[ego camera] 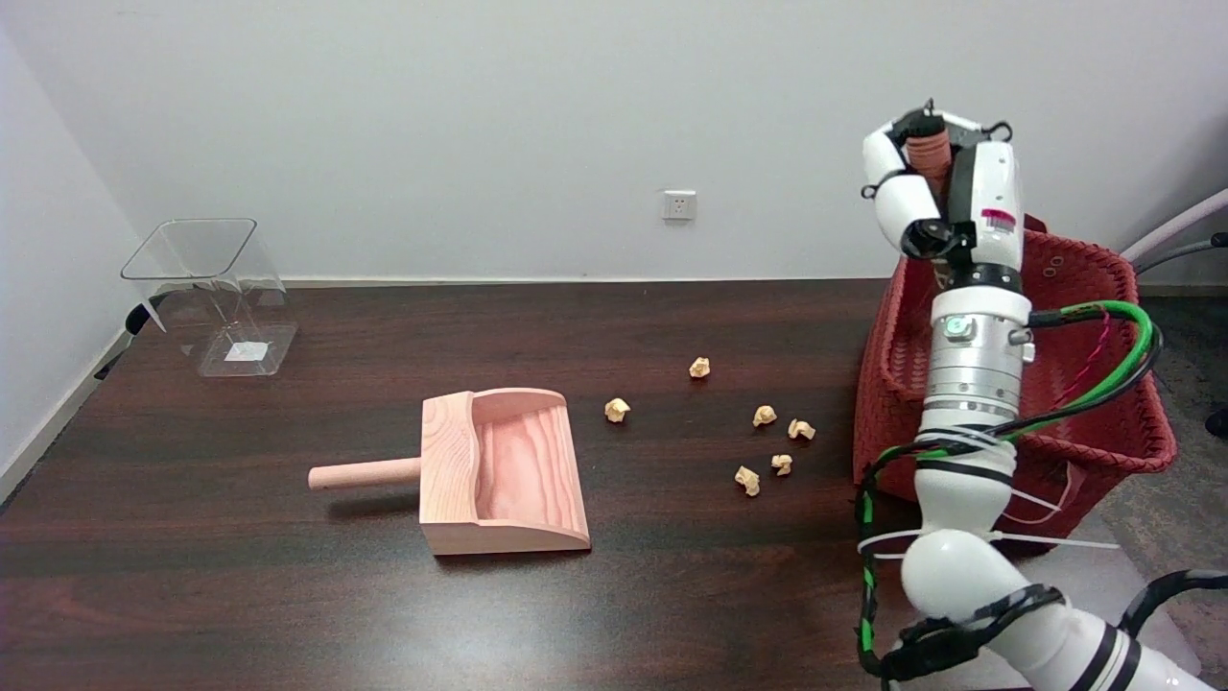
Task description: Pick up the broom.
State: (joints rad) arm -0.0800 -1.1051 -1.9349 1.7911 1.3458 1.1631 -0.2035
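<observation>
My right hand [945, 197] is raised high above the red woven basket [1122, 403] at the table's right end. Its fingers curl around a reddish-brown cylindrical piece, the broom's handle [929, 152], whose top shows between the fingers. The hand and forearm hide the rest of the broom, so its brush end cannot be seen.
A wooden dustpan [504, 470] with its handle pointing left lies mid-table. Several crumpled paper bits [765, 416] are scattered between it and the basket. A clear plastic bin [216, 293] stands at the far left. The dark table [288, 595] ends just past the basket.
</observation>
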